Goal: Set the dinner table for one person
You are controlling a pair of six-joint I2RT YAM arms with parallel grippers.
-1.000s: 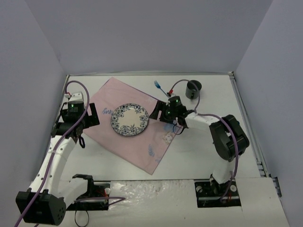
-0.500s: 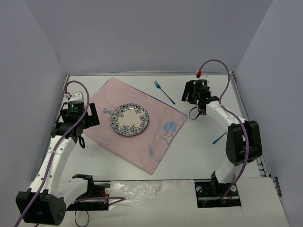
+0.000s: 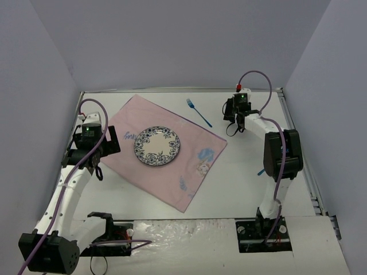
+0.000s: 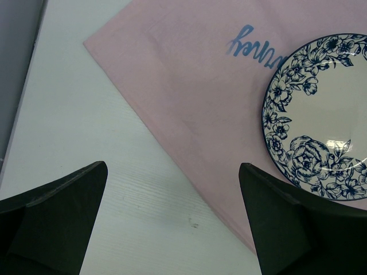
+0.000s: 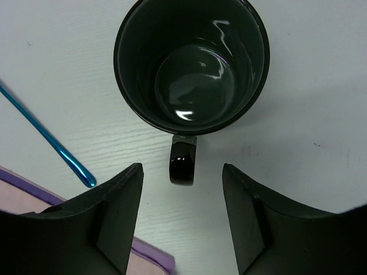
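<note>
The dinner table (image 3: 229, 186) is a white top bearing a pink cloth (image 3: 172, 177) with a blue-flowered plate (image 3: 157, 145) on it. A blue fork (image 3: 198, 112) lies past the cloth's far edge. In the right wrist view a black mug (image 5: 192, 63) stands upright and empty. Its handle (image 5: 183, 161) points between the fingers of my right gripper (image 5: 182, 170), which is open, with a gap on both sides. From above, the right gripper (image 3: 234, 112) covers the mug. My left gripper (image 4: 172, 166) is open wide and empty, above the cloth's left edge near the plate (image 4: 321, 114).
The fork's blue handle end (image 5: 49, 137) lies just left of the right fingers, and the cloth's purple-edged corner (image 5: 152, 258) lies below them. A small blue item (image 3: 261, 171) peeks out beside the right arm. Grey walls close in the table on three sides.
The right arm has swung from the cloth's right edge to the back right, over the mug, and its jaws have narrowed somewhat. The left arm has not moved.
</note>
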